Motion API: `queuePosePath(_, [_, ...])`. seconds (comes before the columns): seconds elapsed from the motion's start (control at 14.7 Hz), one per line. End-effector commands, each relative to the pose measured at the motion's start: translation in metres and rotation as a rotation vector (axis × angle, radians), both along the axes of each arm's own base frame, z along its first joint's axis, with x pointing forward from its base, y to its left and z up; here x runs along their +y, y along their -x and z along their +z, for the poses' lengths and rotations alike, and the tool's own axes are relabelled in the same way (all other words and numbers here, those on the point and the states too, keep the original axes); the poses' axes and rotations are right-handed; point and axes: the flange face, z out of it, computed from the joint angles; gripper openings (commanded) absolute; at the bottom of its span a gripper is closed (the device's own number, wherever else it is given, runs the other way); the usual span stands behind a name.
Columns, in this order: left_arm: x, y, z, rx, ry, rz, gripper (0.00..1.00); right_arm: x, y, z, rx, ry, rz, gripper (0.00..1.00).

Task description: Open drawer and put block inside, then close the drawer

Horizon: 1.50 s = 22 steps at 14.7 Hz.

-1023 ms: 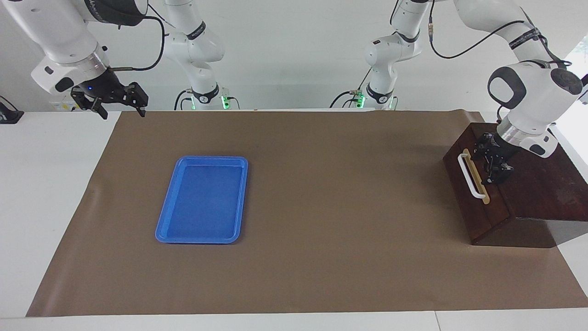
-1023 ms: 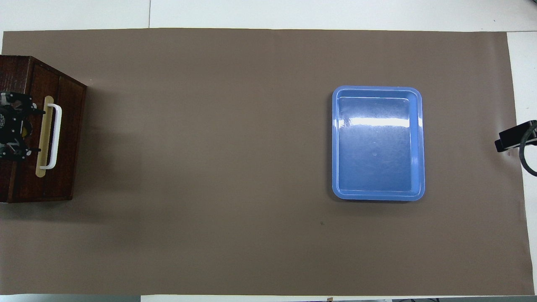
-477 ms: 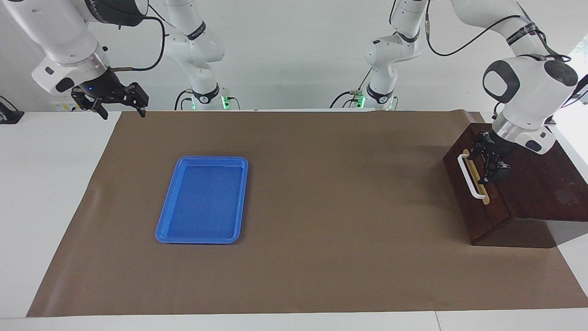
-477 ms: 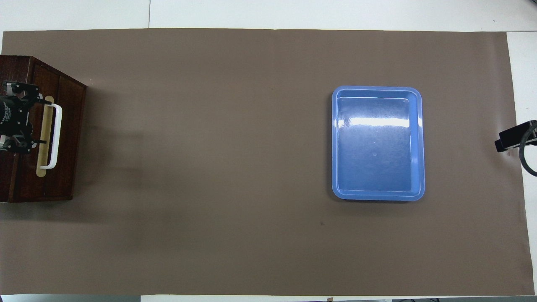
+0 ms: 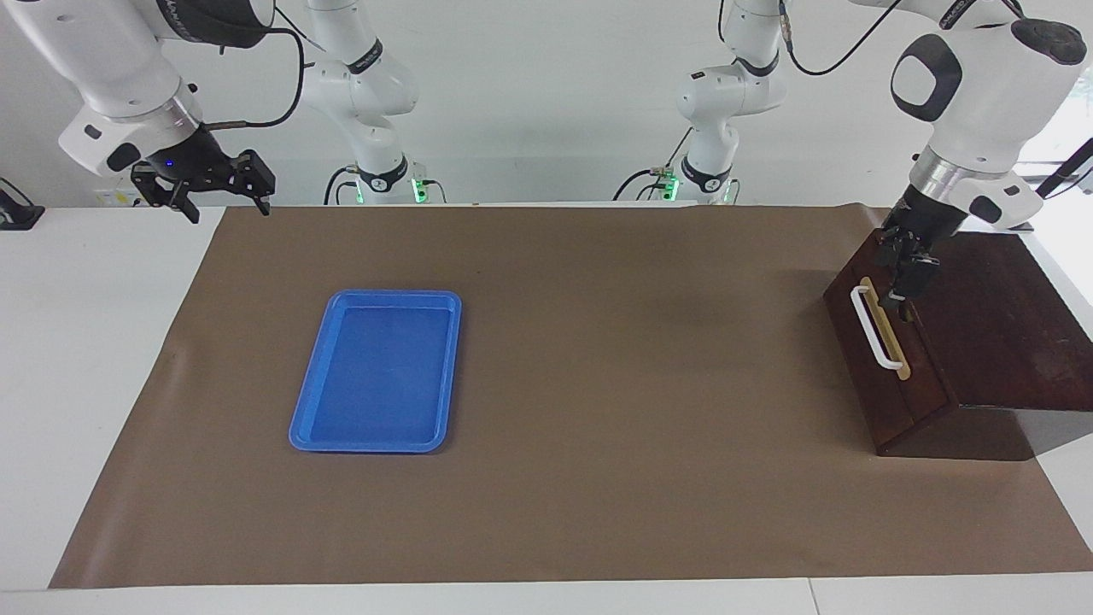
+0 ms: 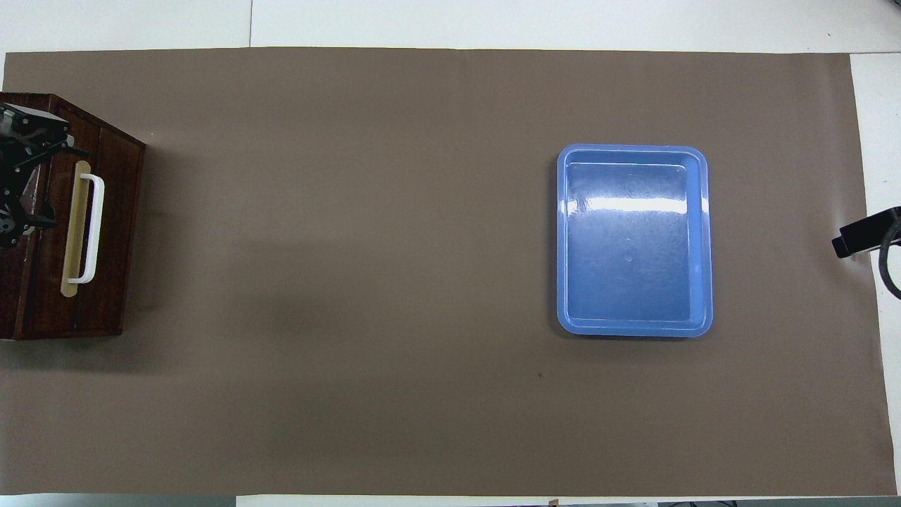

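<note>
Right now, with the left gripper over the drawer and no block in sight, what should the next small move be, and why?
Probably bring the left gripper down to the white handle and pull the drawer open. It hangs open and empty over the drawer's top edge, and no block shows on the table or in the blue tray, so it is likely inside. The right gripper waits.

Open left gripper (image 5: 903, 282) hangs over the closed drawer (image 5: 905, 376), above its white handle (image 5: 873, 327).
</note>
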Motion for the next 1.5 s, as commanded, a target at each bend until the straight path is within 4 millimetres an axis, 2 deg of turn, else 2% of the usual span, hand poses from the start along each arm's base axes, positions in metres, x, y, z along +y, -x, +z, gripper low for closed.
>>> queuePosePath(0.0, [-0.003, 0.007, 0.006, 0.036, -0.055, -0.26, 1.0, -0.005, 0.0, 0.005, -0.01, -0.001, 0.025, 1.0])
queuePosePath(0.34, [-0.005, 0.014, 0.009, 0.06, -0.075, -0.611, 1.0, -0.006, 0.001, 0.005, -0.009, -0.001, 0.021, 1.0])
queuePosePath(0.61, [-0.023, 0.014, 0.017, 0.022, -0.058, -0.604, 1.0, -0.006, 0.001, 0.005, -0.009, 0.0, 0.018, 1.0])
queuePosePath(0.68, [-0.032, 0.015, 0.018, 0.015, -0.06, -0.62, 1.0, -0.006, 0.001, 0.005, -0.01, 0.0, 0.019, 1.0])
queuePosePath(0.89, [-0.041, 0.019, 0.017, 0.027, -0.061, -0.656, 1.0, -0.006, 0.001, 0.005, -0.009, 0.0, 0.018, 1.0])
queuePosePath(1.23, [-0.038, 0.026, 0.021, 0.098, -0.057, -0.913, 1.0, -0.006, 0.001, 0.005, -0.009, 0.0, 0.018, 1.0])
queuePosePath(1.43, [-0.041, 0.03, 0.023, 0.139, -0.04, -0.929, 1.0, -0.006, 0.0, 0.005, -0.01, 0.0, 0.019, 1.0])
